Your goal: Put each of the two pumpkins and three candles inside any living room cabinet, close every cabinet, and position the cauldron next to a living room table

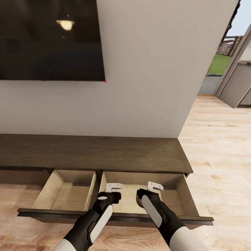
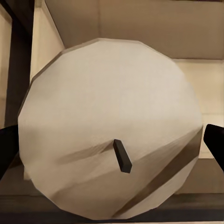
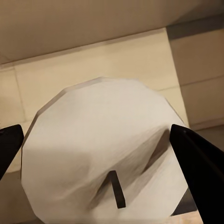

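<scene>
The dark-brown cabinet (image 1: 90, 153) runs along the wall with two drawers pulled out toward me. The left drawer (image 1: 66, 191) shows a bare beige bottom. Both arms reach down into the right drawer (image 1: 177, 190). My left gripper (image 1: 113, 189) is shut on a grey-beige candle (image 2: 112, 116), its dark wick up, with black fingers (image 2: 7, 151) at either side. My right gripper (image 1: 155, 187) is shut on a second candle (image 3: 98, 144) just above the drawer floor, between its fingers (image 3: 196, 163). The pumpkins, third candle, cauldron and table are out of view.
A large black TV (image 1: 52, 38) hangs on the white wall above the cabinet. Light wood floor (image 1: 216, 146) stretches to the right toward a doorway (image 1: 221, 64) and grey kitchen cupboards (image 1: 240, 85). The pulled-out drawer front (image 1: 115, 216) crosses beneath my arms.
</scene>
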Available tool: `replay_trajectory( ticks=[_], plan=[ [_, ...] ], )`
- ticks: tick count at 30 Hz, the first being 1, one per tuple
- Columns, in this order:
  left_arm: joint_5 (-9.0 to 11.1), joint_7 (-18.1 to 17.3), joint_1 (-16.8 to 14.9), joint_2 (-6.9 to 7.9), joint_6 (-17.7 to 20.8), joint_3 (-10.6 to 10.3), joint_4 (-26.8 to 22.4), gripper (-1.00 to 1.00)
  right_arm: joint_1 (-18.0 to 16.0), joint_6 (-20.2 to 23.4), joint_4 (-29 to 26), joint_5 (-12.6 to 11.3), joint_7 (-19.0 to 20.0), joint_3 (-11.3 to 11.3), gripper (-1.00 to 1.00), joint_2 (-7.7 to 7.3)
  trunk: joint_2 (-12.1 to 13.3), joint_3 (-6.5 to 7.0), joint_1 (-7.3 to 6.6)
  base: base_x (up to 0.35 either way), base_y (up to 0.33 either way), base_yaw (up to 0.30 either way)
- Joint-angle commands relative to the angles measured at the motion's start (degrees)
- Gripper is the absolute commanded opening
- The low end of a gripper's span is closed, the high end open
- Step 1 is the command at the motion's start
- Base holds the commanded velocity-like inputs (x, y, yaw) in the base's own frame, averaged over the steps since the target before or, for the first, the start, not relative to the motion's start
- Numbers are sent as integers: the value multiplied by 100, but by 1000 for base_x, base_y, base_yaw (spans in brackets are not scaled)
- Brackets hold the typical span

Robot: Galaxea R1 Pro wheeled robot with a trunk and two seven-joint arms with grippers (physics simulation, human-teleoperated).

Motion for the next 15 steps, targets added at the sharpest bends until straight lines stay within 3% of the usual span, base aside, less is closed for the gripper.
replay_trajectory(
  ticks=[1,15],
  plan=[
    [54,56,-5,6,11,-26,-5,-100,-5,15,-8,-35,-41,16,-100,-3,-2,-5,-1,73,0,0],
    [50,56,-5,24,10,-36,-22,-100,-5,1,-8,-43,-37,16,-100,-3,-2,-5,-1,84,0,0]
  ],
)
